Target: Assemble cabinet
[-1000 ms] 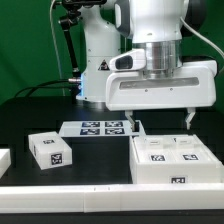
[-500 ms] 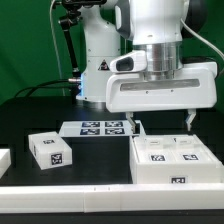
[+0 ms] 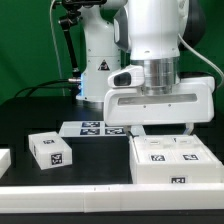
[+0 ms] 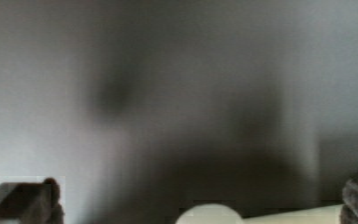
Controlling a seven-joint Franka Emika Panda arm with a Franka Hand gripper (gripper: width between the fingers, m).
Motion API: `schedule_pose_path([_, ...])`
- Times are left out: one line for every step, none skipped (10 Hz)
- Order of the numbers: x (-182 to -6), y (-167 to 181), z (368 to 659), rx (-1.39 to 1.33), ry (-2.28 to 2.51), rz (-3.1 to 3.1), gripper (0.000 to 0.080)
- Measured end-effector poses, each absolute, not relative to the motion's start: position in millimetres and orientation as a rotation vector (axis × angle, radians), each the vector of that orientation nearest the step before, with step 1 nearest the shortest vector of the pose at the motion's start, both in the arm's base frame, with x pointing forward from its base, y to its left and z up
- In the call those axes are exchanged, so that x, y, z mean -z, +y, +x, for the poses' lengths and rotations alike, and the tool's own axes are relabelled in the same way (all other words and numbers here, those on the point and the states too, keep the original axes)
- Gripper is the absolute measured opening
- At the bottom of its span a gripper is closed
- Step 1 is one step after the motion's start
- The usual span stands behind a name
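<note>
The cabinet, a large white box with square markers on top and on its front, lies on the black table at the exterior view's right. A small white block with markers lies apart from it at the left. My gripper is lowered just behind the cabinet's far edge, jaws wide open and empty. The wrist view is blurred. It shows only the two dark fingertips far apart at the frame's sides and a pale rounded shape between them.
The marker board lies flat behind the small block, to the left of my gripper. Another white piece shows at the exterior view's far left edge. A white ledge runs along the front.
My gripper has come down behind the cabinet's far edge. Its jaws stay open. The parts on the table have not moved.
</note>
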State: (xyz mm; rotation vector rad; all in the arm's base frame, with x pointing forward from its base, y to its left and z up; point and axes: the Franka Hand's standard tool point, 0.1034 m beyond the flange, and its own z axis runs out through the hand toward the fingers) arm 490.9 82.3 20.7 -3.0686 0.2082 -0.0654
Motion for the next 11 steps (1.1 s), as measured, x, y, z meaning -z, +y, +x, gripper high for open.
schedule_pose_path([-18.3,83,493,0.066,0.196,-3.069,0.0796])
schedule_pose_path([-14.4,82,495,0.064,0.155,-3.073,0.0796])
schedule_pose_path([-11.4,81,498,0.063,0.130,-3.074,0.0796])
schedule_pose_path([-9.4,81,498,0.061,0.109,-3.075,0.0796])
schedule_pose_path([-8.7,81,497,0.058,0.097,-3.076,0.0796])
schedule_pose_path([-7.2,80,496,0.055,0.085,-3.077,0.0796])
schedule_pose_path([-6.5,80,496,0.054,0.078,-3.077,0.0796])
schedule_pose_path([-6.1,80,496,0.053,0.071,-3.077,0.0796])
schedule_pose_path([-5.7,80,496,0.057,0.069,-3.077,0.0796])
schedule_pose_path([-5.6,79,497,0.064,0.065,-3.077,0.0796])
schedule_pose_path([-5.5,79,497,0.065,0.067,-3.076,0.0796])
